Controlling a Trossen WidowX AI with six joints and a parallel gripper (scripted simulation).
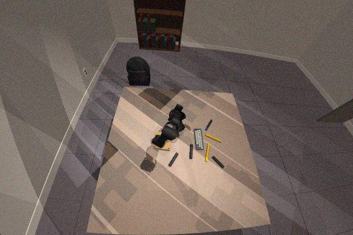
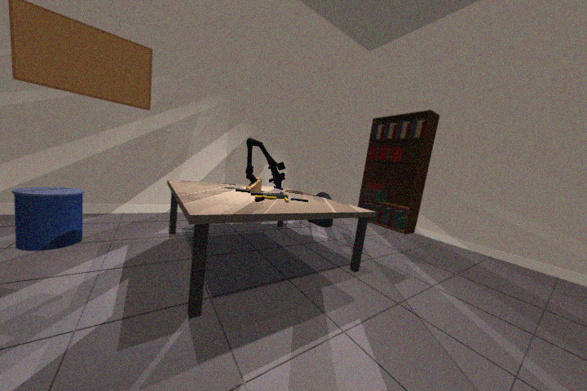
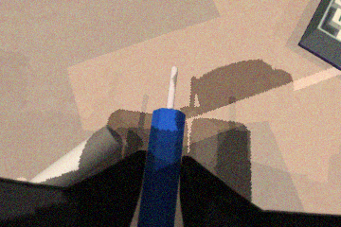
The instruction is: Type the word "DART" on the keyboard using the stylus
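The stylus (image 3: 166, 137) has a blue body and a thin pale tip that points up the wrist view. My gripper (image 3: 163, 161) (image 2: 278, 184) is shut on the stylus. The tip and its shadow stand apart, so the stylus is held above the desk. In the top view the arm hides the fingers. The keyboard (image 1: 198, 139) (image 3: 320, 49) lies on the desk, to the right of the arm in the top view. In the wrist view only its corner with a few pale keys shows at the upper right, away from the stylus tip.
A pale cylinder (image 3: 74, 158) lies left of the stylus. Around the keyboard lie a blue-tipped dark pen (image 1: 209, 124), two yellow sticks (image 1: 213, 138) (image 1: 207, 152) and dark sticks (image 1: 191, 151) (image 1: 217, 162) (image 1: 173, 159). The arm stands on a tan base plate (image 1: 164, 148).
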